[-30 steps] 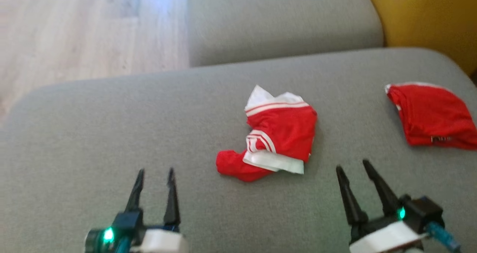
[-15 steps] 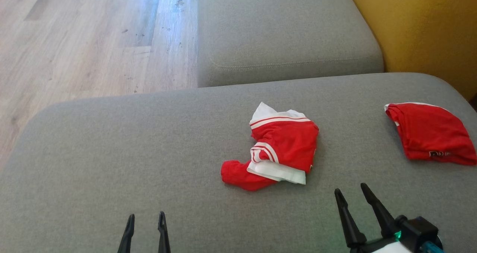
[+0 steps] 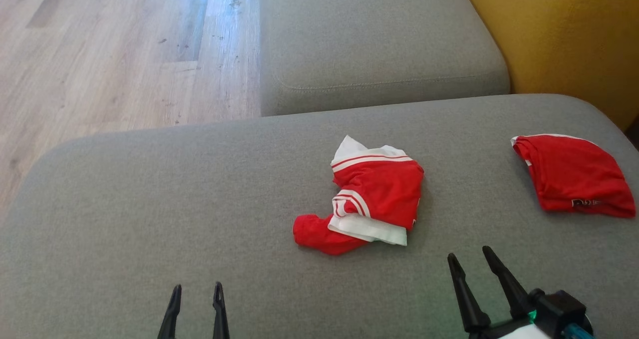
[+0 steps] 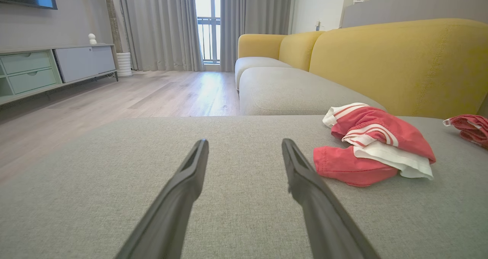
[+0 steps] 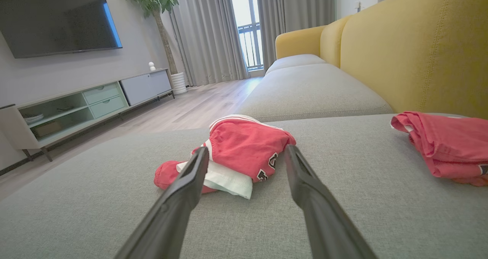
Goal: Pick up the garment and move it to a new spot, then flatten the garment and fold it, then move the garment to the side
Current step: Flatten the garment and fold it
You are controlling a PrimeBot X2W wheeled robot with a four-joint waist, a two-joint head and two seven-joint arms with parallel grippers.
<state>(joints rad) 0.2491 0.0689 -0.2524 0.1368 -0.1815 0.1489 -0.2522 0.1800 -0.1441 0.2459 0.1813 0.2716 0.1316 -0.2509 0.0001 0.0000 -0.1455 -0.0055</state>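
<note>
Left pincer drew back; right wrist view reveals garment lettering.

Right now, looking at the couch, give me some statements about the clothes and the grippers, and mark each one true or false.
1. A crumpled red and white garment lies on the grey cushion. True.
2. The right gripper is clamped on that garment. False: it is open, holds nothing, and sits short of the garment.
3. A second red garment lies near the cushion's right edge, apart from the first. True.
4. The left gripper is shut. False: it is open over bare cushion.
5. The couch back is blue. False: it is yellow.
</note>
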